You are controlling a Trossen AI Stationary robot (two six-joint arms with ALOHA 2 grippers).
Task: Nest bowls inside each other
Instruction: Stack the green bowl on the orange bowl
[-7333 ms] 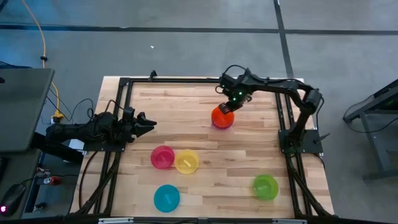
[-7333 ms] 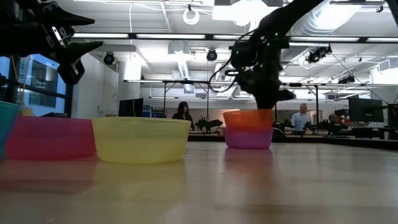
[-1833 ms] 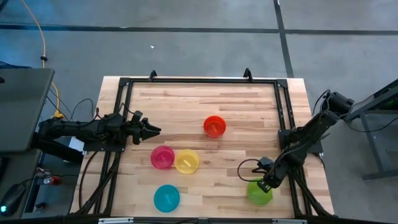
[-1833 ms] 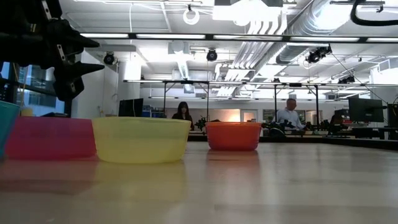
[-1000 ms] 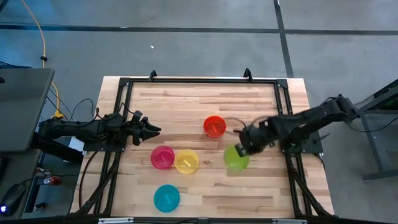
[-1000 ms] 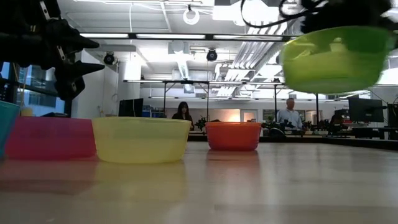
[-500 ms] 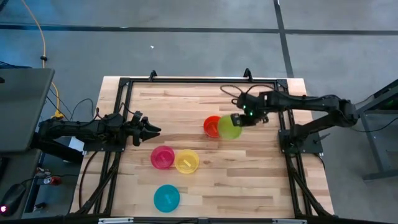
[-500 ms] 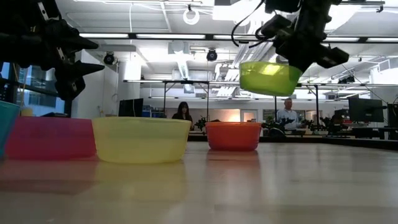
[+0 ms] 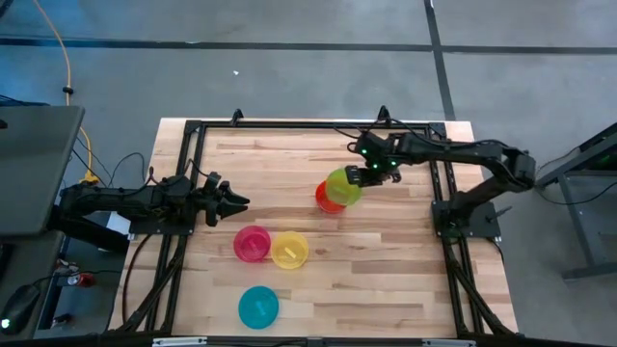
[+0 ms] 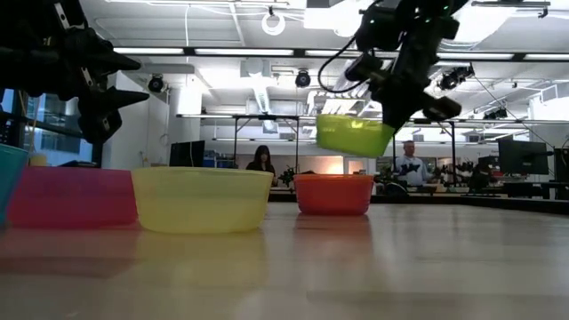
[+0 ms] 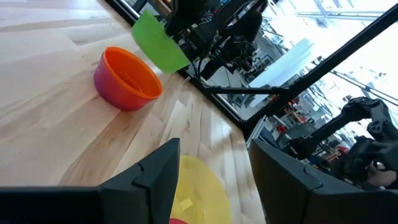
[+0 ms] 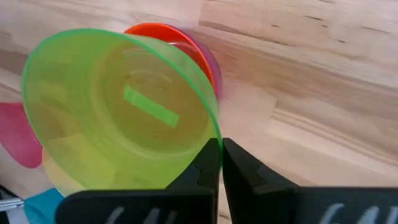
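Green plastic defines the bowl [image 9: 342, 186] clamped by its rim in the right pincer [image 9: 364, 173], with the two fingers closed together on the rim wall as the right wrist view shows [image 12: 214, 163]. The green bowl is held clear of the table [image 9: 386, 260], tilted, directly above and partly overlapping the orange bowl [image 9: 327, 200], which rests on the wood surface below the pincer. In the left wrist view a purple bowl [image 11: 111, 94] is visible under the orange bowl, which is nested inside it. The left pincer [image 9: 234, 200] hovers above the table well apart from the right pincer, fingers spread apart and holding nothing. Just below and ahead of the left pincer stand the pink bowl [image 9: 252, 243] and the yellow bowl [image 9: 289, 250], touching each other. The blue bowl [image 9: 258, 306] sits alone, farther from both pincers, near the table edge.
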